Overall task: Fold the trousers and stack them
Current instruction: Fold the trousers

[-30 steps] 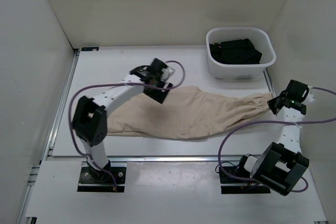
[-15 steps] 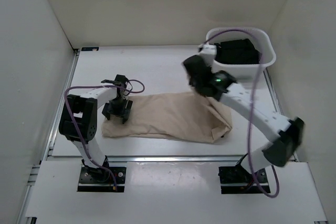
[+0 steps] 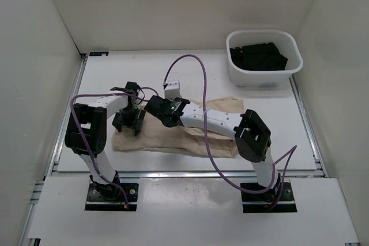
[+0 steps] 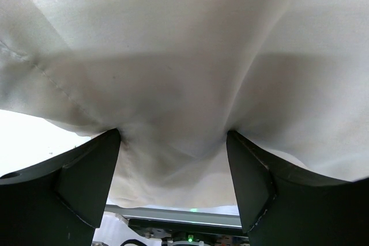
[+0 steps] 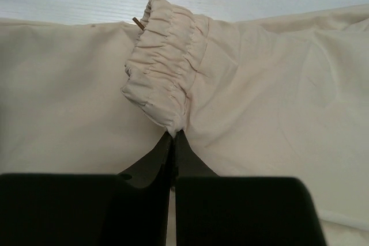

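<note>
The beige trousers (image 3: 173,140) lie folded across the middle of the table. My right gripper (image 3: 155,109) reaches over them to their left part and is shut on the gathered elastic waistband (image 5: 164,79), pinched at my fingertips (image 5: 174,133) above the cloth layer below. My left gripper (image 3: 129,121) stands on the left end of the trousers. In the left wrist view its fingers (image 4: 86,171) are spread wide with cloth (image 4: 184,56) bunched between them (image 4: 173,135); the jaws are not closed.
A white basket (image 3: 260,79) holding black folded garments (image 3: 258,56) stands at the back right. Purple cables loop over both arms. A metal rail (image 3: 184,173) runs along the table's front edge, and white walls close in the sides.
My right arm swung from the right side across to the left, carrying the waistband over the trousers and doubling them. My left gripper moved from the middle to the left end and stays there.
</note>
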